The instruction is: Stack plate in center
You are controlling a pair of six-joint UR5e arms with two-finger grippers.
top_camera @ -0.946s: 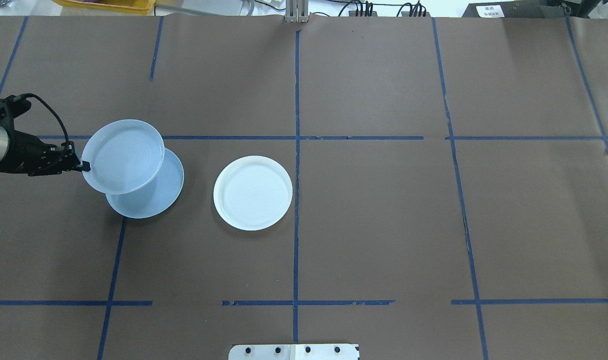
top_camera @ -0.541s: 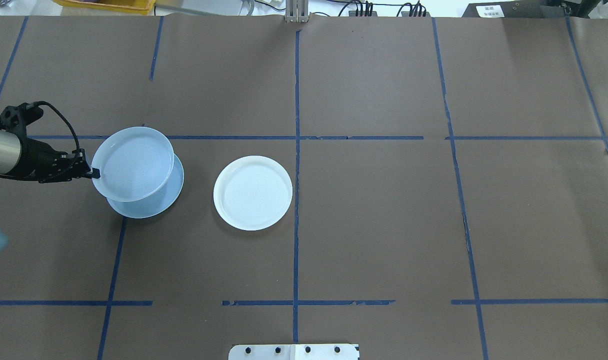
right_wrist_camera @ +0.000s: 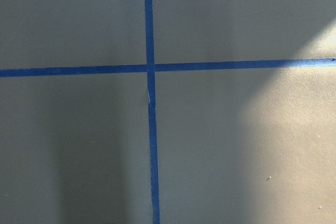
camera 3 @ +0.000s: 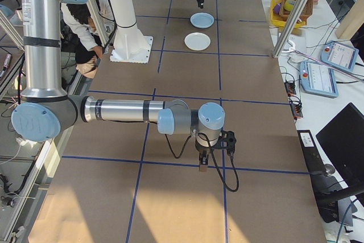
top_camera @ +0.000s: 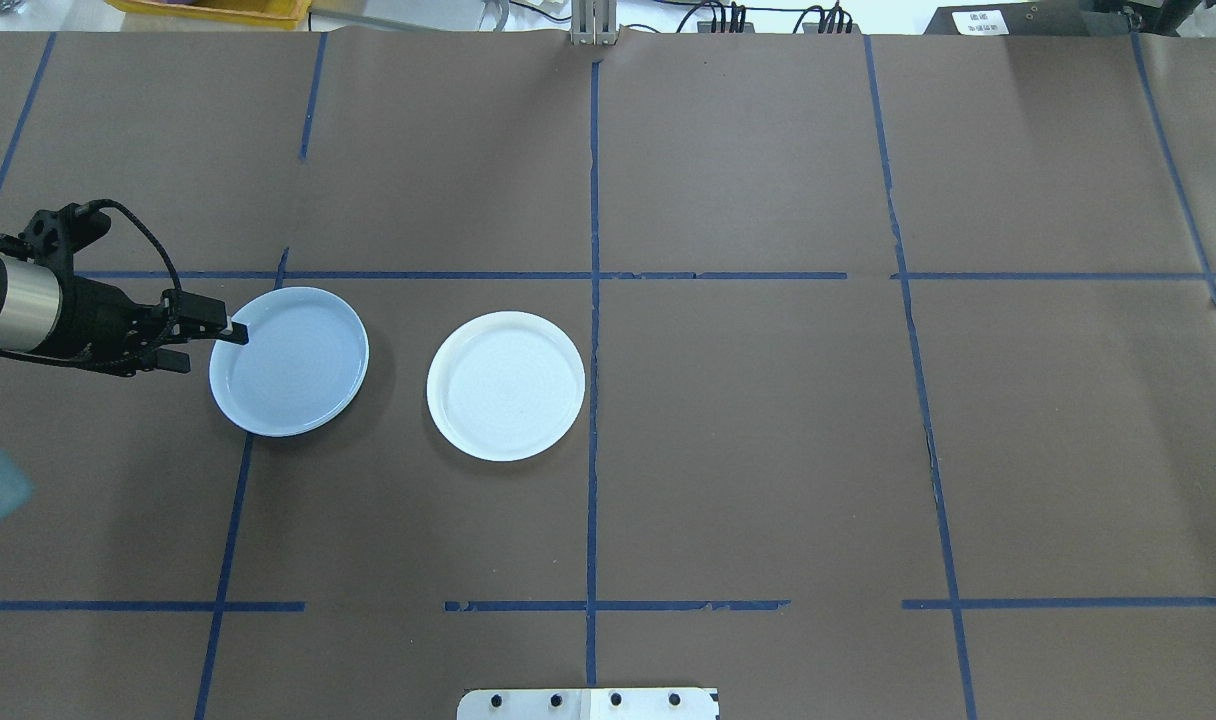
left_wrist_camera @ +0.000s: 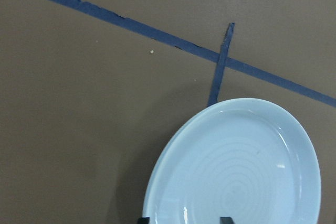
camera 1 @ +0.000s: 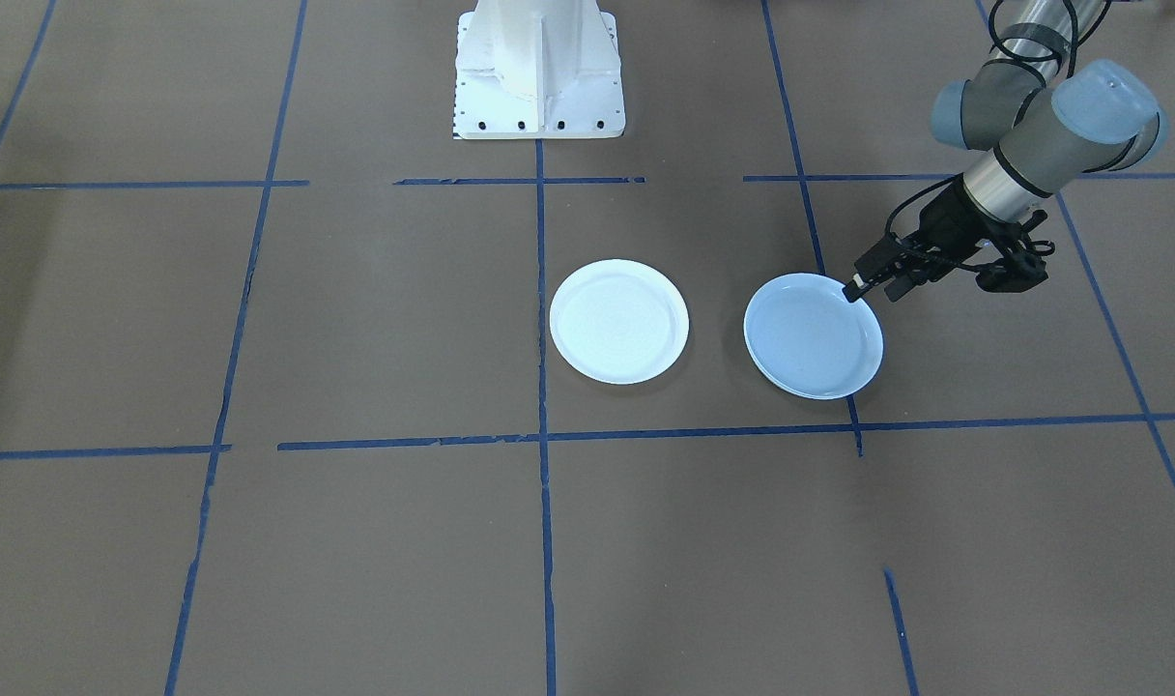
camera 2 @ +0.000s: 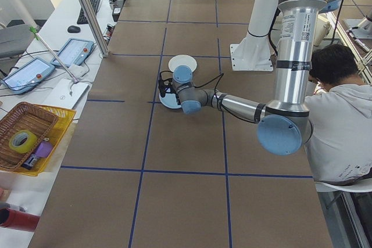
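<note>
At the 9 o'clock rim of the ringed plate (top_camera: 290,362), stacked on another, the left gripper (top_camera: 230,333) is seen parted.

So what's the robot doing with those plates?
The robot's left pincer is at the rim of a round pale-blue plate with faint rings, which sits nested on another blue plate underneath, so you mostly see just one. Its fingers look spread, so it seems to have let go. A round matte white plate lies by itself beside them on the brown table. The right arm waits far off, over bare table.
</note>
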